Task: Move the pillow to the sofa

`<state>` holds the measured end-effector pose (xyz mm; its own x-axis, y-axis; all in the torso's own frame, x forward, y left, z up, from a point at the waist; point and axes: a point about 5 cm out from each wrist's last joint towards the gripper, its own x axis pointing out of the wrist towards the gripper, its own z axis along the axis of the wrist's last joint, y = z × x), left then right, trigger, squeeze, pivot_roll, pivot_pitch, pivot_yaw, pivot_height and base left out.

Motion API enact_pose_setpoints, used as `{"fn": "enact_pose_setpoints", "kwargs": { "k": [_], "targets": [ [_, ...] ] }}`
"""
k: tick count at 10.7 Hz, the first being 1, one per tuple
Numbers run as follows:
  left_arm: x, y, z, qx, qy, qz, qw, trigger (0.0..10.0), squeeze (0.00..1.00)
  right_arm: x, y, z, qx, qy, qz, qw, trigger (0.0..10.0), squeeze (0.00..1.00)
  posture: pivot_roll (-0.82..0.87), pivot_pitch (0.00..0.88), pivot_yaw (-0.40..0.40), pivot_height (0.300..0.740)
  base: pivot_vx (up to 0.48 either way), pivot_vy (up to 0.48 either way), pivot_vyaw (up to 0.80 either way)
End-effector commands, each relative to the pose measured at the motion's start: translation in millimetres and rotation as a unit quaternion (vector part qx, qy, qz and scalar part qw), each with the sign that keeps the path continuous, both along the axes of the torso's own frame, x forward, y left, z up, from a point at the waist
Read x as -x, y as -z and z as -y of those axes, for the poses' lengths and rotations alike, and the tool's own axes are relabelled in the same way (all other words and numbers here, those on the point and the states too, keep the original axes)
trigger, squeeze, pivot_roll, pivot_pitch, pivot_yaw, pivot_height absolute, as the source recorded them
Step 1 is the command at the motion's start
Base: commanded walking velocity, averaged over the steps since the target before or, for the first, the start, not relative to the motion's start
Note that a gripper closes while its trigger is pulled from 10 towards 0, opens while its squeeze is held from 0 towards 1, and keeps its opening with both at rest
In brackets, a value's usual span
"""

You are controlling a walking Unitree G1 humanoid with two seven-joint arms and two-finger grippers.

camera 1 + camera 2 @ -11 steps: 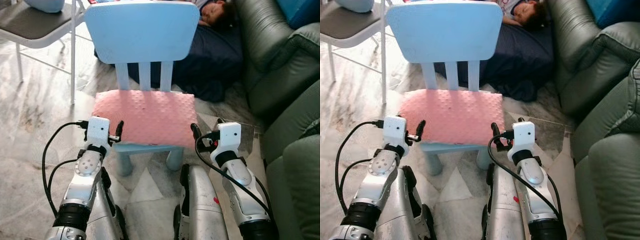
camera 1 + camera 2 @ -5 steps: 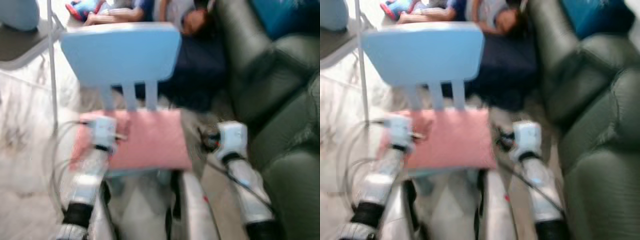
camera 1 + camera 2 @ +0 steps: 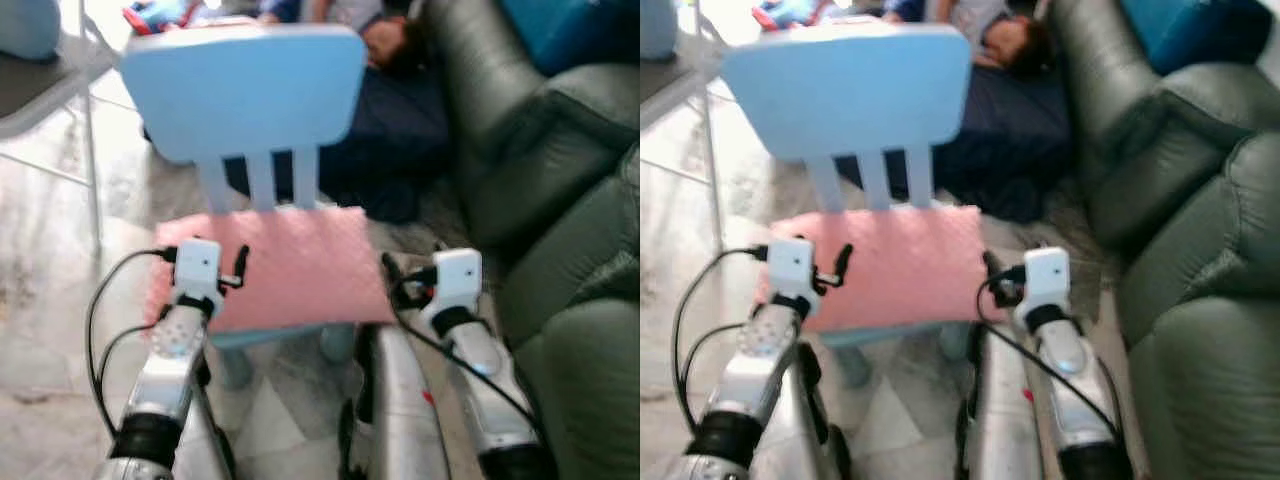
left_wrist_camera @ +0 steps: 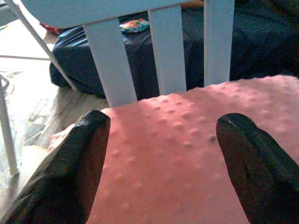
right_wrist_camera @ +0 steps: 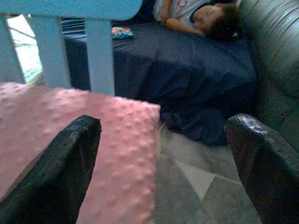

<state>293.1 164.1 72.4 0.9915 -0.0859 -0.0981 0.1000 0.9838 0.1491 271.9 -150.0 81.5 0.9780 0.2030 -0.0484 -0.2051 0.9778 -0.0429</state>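
The pink pillow (image 3: 270,265) lies on the blue chair (image 3: 245,95) beside the green sofa (image 3: 560,180), with the left end effector (image 4: 161,154) and right end effector (image 5: 161,158) both spread wide at its edges.

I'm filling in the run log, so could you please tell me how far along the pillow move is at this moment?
Early. Done: the robot stands at the blue chair, both grippers open at the pink pillow. In hand: the left gripper is over its left part, the right gripper at its right edge; neither grips it. Left: grasping, lifting and carrying it to the green sofa on the right.
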Motion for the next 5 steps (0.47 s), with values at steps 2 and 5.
{"fn": "enact_pose_setpoints", "kwargs": {
  "k": [2, 5],
  "targets": [
    [5.1, 3.7, -4.6, -0.010, -0.006, -0.012, 1.000, 10.0, 0.00, 3.4, 1.0, -1.5, -0.001, -0.005, -0.004, 1.000, 10.0, 0.00, -0.10, 0.208, -0.063, 0.464, 0.000, 0.000, 0.00],
    [5.4, 4.2, -11.5, -0.025, -0.017, -0.018, 0.999, 10.0, 0.00, 6.1, 2.8, -1.4, -0.002, -0.011, -0.012, 1.000, 10.0, 0.00, -0.09, 0.235, -0.068, 0.404, 0.000, 0.000, 0.00]
  ]
}}
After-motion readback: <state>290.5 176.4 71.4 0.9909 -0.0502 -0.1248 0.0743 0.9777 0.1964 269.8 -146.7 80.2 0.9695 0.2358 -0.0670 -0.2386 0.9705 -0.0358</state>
